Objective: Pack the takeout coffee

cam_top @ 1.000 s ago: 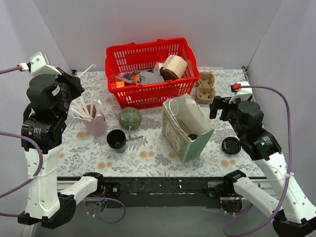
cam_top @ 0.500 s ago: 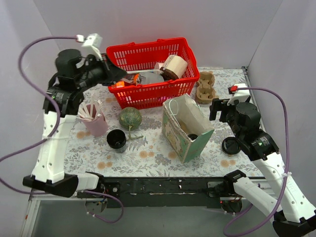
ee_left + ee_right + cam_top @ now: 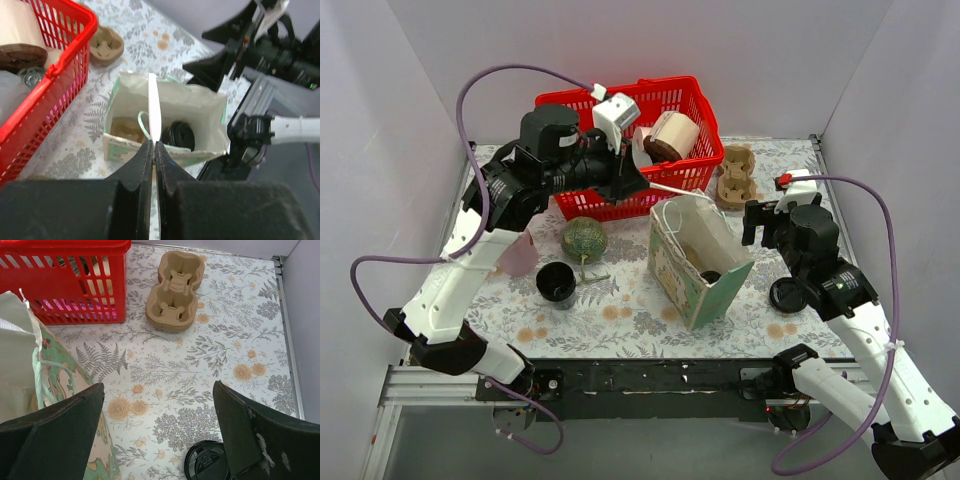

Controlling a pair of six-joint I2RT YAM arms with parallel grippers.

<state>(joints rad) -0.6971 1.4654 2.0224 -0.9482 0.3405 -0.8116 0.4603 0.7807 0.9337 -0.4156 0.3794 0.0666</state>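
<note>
— Above the paper bag's (image 3: 672,268) rear rim, what is held?
— A white straw (image 3: 154,105) is pinched between the fingers of the left gripper (image 3: 153,145), which are closed to a narrow slit on it. Its free end is directed toward the bag's open mouth.
— How is the straw judged to handle?
— It is judged very light, thin and easily bent or creased. Slip within the pinch is possible, since so little of it is gripped. Hold is best kept near one end, as now, so that the long free part can be fed in first.
— What is noted inside the bag?
— A dark round lid (image 3: 179,135), taken to be that of a capped cup, is seen at the bottom. A green cord handle (image 3: 141,121) is hung inward beside it and could be snagged by the straw. The bag itself is judged soft-walled and liable to be tipped if its rim is struck.
— And around the bag?
— The right gripper (image 3: 157,387) is held just to the bag's right, fingers spread wide, with nothing between them. A loose black lid (image 3: 205,465) is seen on the table to the bag's right. A pulp cup carrier (image 3: 175,292) is set behind and right of the bag, and a red basket (image 3: 620,100) behind it. An open black cup (image 3: 556,283) is found to its left.
</note>
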